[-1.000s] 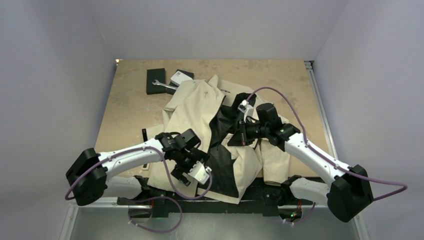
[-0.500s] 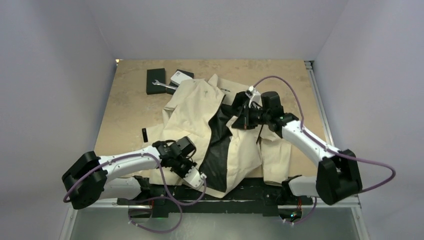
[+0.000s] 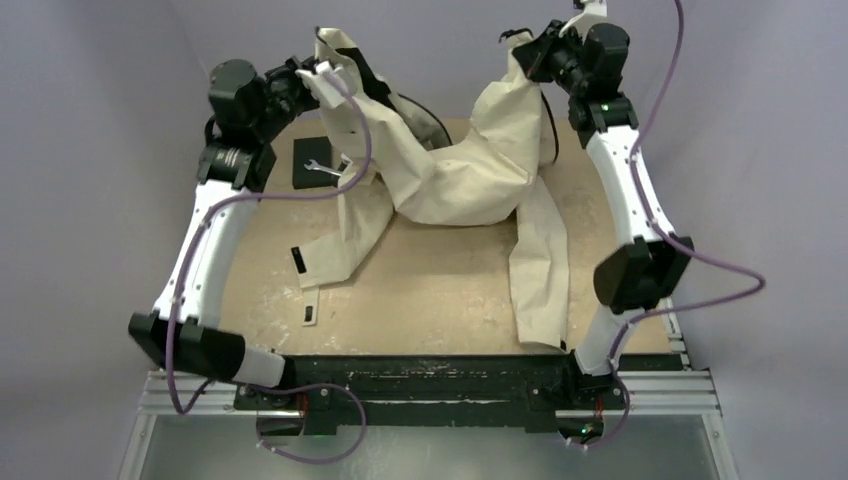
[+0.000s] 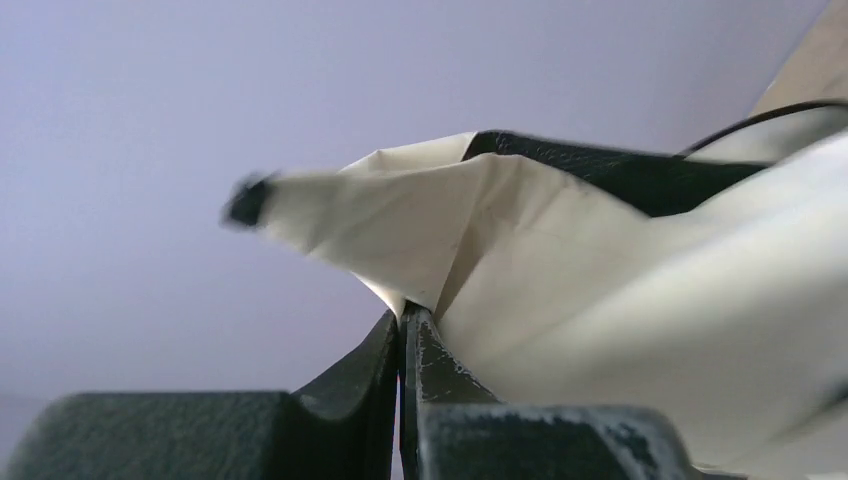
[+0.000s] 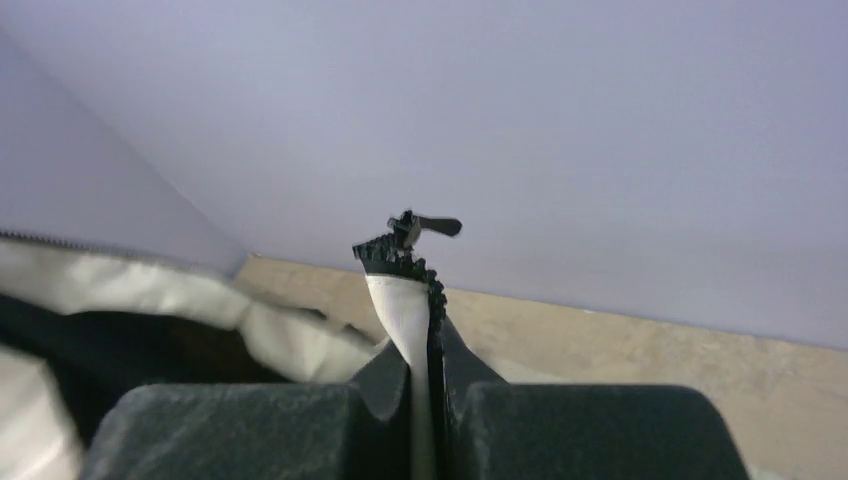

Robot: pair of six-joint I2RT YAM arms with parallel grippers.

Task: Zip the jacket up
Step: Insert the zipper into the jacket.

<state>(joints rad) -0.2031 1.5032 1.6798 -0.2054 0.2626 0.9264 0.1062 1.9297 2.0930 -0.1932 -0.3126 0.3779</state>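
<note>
The cream-beige jacket [image 3: 450, 170] hangs between both raised arms, its body sagging onto the far table and two long parts trailing toward me. My left gripper [image 3: 322, 72] is shut on a cream corner of the jacket [image 4: 420, 230] high at the back left, black lining showing beside it. My right gripper [image 3: 527, 50] is shut on the jacket's zipper edge at the back right. In the right wrist view that edge [image 5: 415, 300] sticks up from the pinched jaws, black teeth along it and a small dark zipper pull [image 5: 425, 227] at its tip.
A black box [image 3: 311, 160] with a metal wrench [image 3: 322, 169] on it lies at the back left, partly behind the hanging fabric. Small dark pieces [image 3: 297, 259] lie on the tan table [image 3: 440, 290] at left. Purple cables loop off both arms.
Both arms have swung from low over the table up to the back, lifting the jacket off the table. The left gripper, near the front hem before, has shut on a jacket corner.
</note>
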